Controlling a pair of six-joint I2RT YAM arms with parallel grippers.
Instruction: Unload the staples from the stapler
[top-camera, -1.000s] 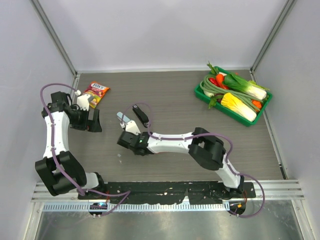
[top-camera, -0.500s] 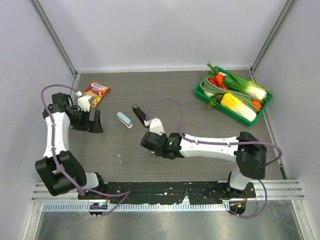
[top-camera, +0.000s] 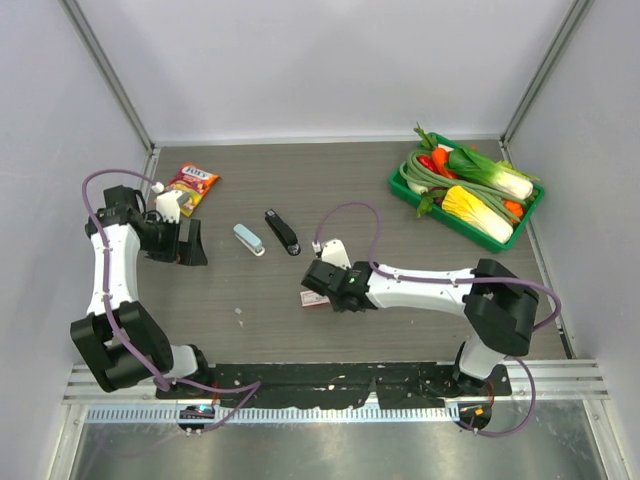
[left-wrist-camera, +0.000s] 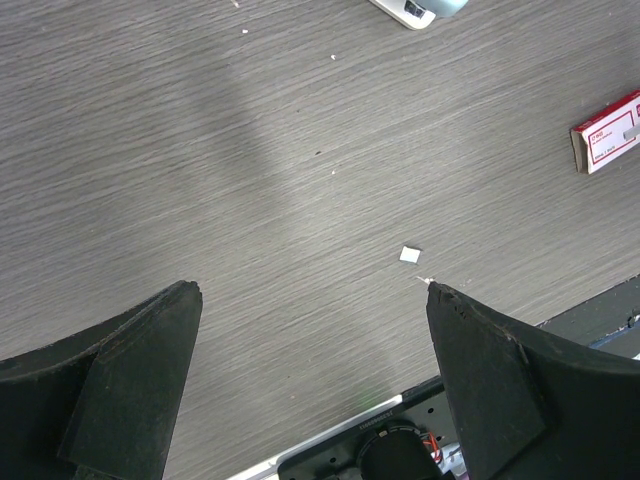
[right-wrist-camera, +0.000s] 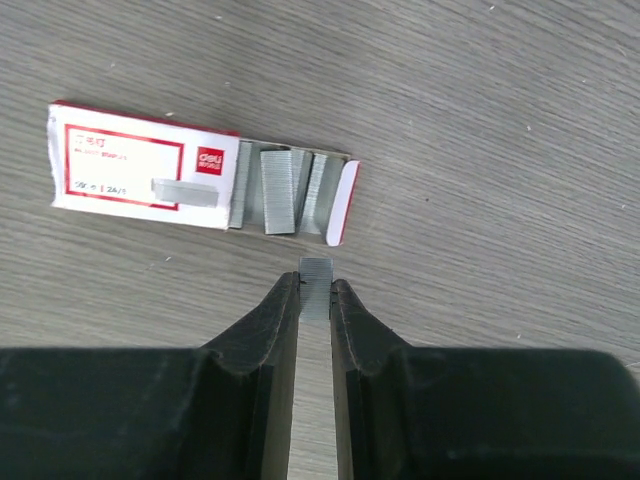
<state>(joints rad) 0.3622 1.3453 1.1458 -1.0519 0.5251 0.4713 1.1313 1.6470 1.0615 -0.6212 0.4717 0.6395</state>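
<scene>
Staplers (top-camera: 249, 239): two lie on the counter (top-camera: 350, 190) left of centre, between the two arms.
Long axis: the pale blue-grey stapler and the black stapler each run diagonally, with the far end to the left and the near end to the right. They lie side by side with a band of counter between them. They do not join anywhere.
Staples (right-wrist-camera: 316, 270): a short grey strip lies lengthwise along the fingers, its free end pointing at the staple box.
Right claw (right-wrist-camera: 316, 290): narrow, pinching that strip, just on the near side of the box.
Left claw (left-wrist-camera: 312, 290): spread wide and holding nothing, at the left side of the counter, well apart from the staplers.
Staple box (right-wrist-camera: 150, 180): red and white, lying flat. Its inner tray sticks out to the right with more grey strips in it, and one loose strip rests on the lid.
Writing: "deli" in white on a red square on the lid. The small red print beside it is unreadable, and so is the snack packet (top-camera: 192, 185).
Cut off: the left wrist view catches only a corner of one stapler at its top edge and one end of the box at its right edge. From above, the right claw covers most of the box.
Other: a white scrap (left-wrist-camera: 410, 254) lies on the counter, and a green tray (top-camera: 397, 186) of vegetables sits at the far right.
</scene>
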